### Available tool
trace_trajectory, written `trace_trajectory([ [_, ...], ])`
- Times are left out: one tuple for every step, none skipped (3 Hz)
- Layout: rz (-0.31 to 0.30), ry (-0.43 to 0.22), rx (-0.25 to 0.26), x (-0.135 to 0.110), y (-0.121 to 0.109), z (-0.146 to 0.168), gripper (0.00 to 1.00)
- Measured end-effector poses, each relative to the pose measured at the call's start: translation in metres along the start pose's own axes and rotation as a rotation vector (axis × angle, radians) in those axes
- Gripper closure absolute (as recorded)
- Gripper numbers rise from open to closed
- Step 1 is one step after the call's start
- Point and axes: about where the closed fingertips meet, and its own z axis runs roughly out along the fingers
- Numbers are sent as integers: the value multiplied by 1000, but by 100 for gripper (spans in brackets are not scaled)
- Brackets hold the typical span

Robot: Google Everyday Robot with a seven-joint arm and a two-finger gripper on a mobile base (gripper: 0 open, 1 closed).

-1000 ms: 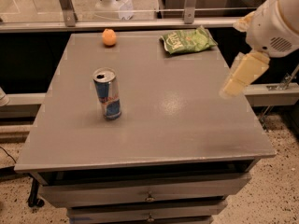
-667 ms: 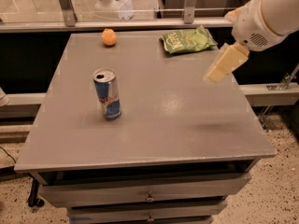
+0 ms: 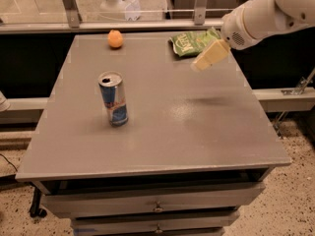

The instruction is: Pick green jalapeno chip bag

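The green jalapeno chip bag [image 3: 191,42] lies flat at the far right of the grey table top [image 3: 162,117]. Its right end is covered by my arm. My gripper [image 3: 203,62] comes in from the upper right on a white arm. Its pale fingers hang above the table just in front of the bag's near right edge, apart from it.
A blue-and-silver drink can [image 3: 113,99] stands upright left of the middle of the table. A small orange fruit [image 3: 115,39] sits at the far left. A metal rail and glass panel run behind the table. Drawers are under the front edge.
My arm has swung left and away from me over the table, bringing the gripper from the right edge to just in front of the chip bag. The objects have not moved.
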Motion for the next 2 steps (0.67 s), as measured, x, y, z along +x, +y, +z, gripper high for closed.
trace_trajectory([
  [117,-51,-15,-5,-21,46,0],
  [184,-71,-26,-11,-35,80,0],
])
